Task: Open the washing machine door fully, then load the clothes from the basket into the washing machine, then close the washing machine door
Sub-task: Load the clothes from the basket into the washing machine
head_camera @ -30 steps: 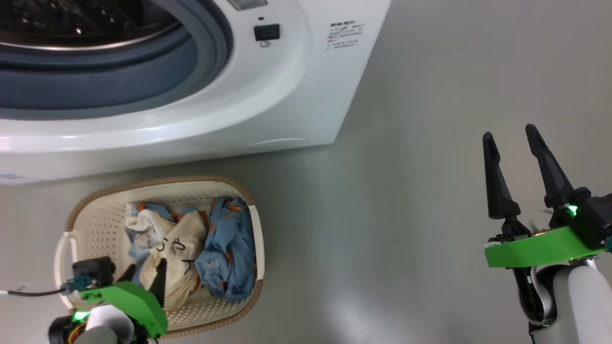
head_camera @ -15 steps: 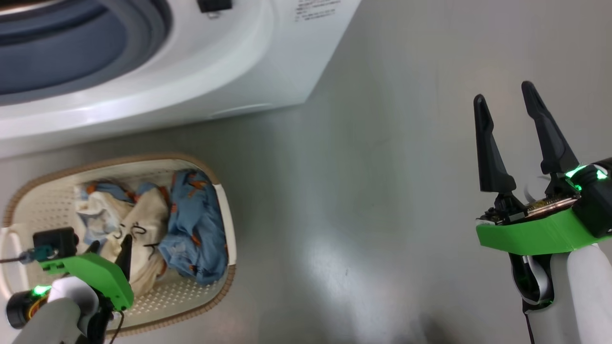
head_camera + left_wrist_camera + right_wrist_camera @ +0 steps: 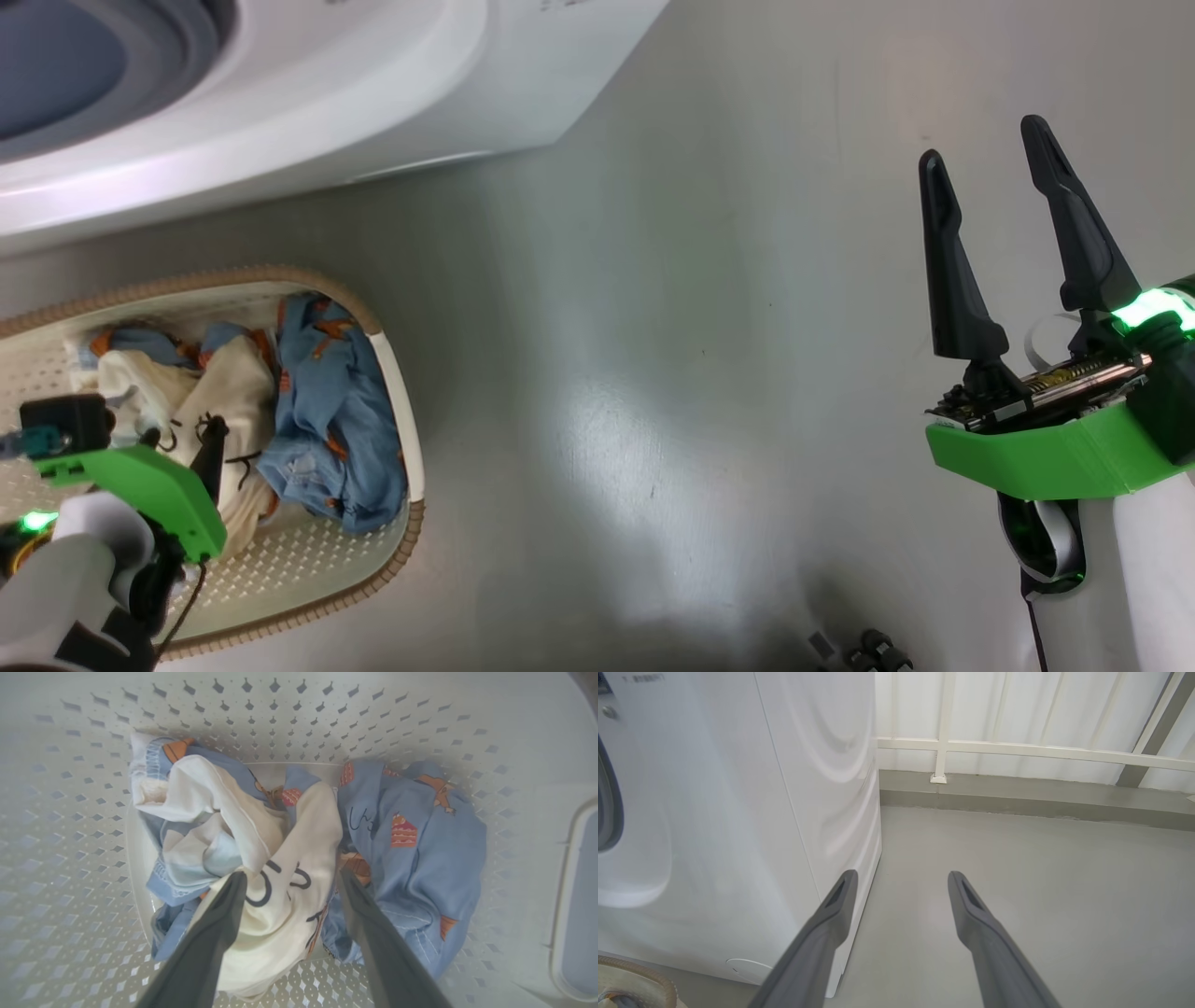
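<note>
**Left gripper down in the basket, right one just hanging over the floor**

Head view: the white washing machine (image 3: 392, 103) with its grey rubber gasket (image 3: 201, 28) takes the top left corner. The oval basket (image 3: 397, 373) sits on the grey floor (image 3: 672, 355) just in front of it, cream perforated plastic with a braided brown rim, long axis roughly along the washer's front. The clothes (image 3: 317, 420) lie crumpled inside with the left gripper (image 3: 182, 439) over them. The right gripper (image 3: 985, 145) is spread wide, well off to the right. Left wrist view: the fingers are apart, straddling the cream garment (image 3: 299, 826), nothing pinched. Its black scribbles aren't readable. The blue garment (image 3: 420, 858) with orange cake prints touches it. Right wrist view: ridged white side panel, round filter cap (image 3: 748, 969) low on the front, top-left print too blurry to read.
</note>
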Available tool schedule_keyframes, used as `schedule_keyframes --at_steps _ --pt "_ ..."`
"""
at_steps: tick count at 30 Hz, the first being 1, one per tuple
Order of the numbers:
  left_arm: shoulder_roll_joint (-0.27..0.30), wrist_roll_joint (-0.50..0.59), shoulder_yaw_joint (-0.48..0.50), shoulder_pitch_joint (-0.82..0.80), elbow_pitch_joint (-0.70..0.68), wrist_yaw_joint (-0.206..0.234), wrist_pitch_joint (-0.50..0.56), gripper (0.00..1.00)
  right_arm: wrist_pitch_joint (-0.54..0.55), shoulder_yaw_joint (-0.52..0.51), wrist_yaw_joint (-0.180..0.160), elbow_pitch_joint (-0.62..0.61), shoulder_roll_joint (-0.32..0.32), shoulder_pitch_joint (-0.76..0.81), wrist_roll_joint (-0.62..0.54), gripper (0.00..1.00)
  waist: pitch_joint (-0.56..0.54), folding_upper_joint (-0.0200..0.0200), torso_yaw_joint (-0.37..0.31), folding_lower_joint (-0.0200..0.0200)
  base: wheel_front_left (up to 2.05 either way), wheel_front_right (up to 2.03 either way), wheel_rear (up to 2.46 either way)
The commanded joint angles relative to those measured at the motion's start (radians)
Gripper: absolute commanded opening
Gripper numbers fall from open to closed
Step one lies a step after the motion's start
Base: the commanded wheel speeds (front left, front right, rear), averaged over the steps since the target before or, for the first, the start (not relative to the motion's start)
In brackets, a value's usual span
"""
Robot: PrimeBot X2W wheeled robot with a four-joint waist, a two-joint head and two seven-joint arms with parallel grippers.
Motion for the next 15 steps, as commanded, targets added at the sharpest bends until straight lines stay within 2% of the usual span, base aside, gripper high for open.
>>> schedule_keyframes --at_steps 1,15 --pt "0.045 -0.012 0.01 -0.002 0.006 -0.001 0.001 1.0 -0.005 0.025 0.008 -0.028 -0.005 0.017 -0.015 1.0 0.016 0.0 -0.006 0.0 0.0 0.0 0.0" --pt "0.062 -0.052 -0.07 -0.067 0.064 -0.001 0.045 1.0 -0.005 0.045 0.008 -0.064 -0.018 0.017 -0.029 1.0 0.06 0.0 -0.017 0.0 0.0 0.0 0.0"
